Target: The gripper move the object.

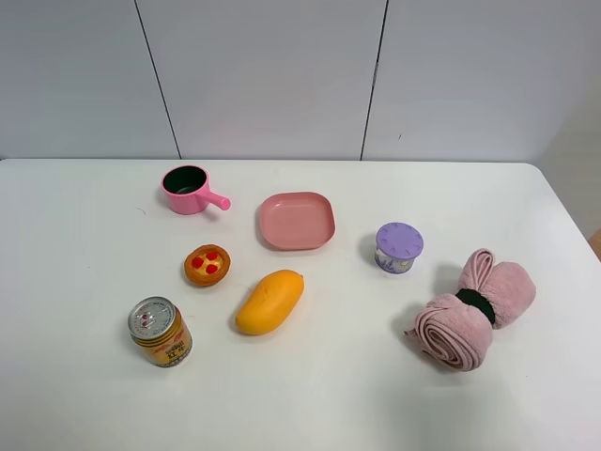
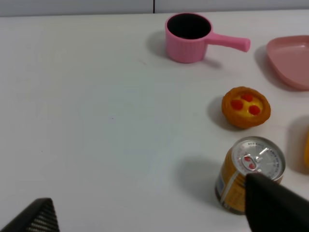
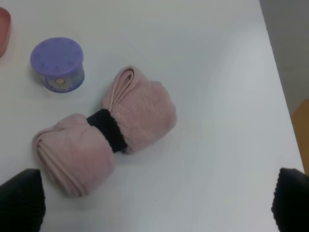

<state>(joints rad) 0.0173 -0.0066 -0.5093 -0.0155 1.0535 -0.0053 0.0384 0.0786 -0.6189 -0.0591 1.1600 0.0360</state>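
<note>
The small orange-brown tart (image 1: 207, 265) with red berry spots on a yellow top sits on the white table, left of centre, between the pink pot and the can. It also shows in the left wrist view (image 2: 246, 107). Neither arm shows in the exterior view. My left gripper (image 2: 159, 212) is open, its two black fingertips (image 2: 275, 203) spread wide, apart from the tart and well short of the can. My right gripper (image 3: 154, 198) is open, fingertips (image 3: 21, 198) wide apart high up and short of the rolled towel.
A pink pot (image 1: 191, 189), a pink plate (image 1: 297, 221), a mango (image 1: 269, 301), a yellow can (image 1: 161, 332), a purple-lidded cup (image 1: 399, 247) and a rolled pink towel (image 1: 474, 308) lie on the table (image 1: 84, 254). The table's right edge (image 3: 280, 96) runs near the towel.
</note>
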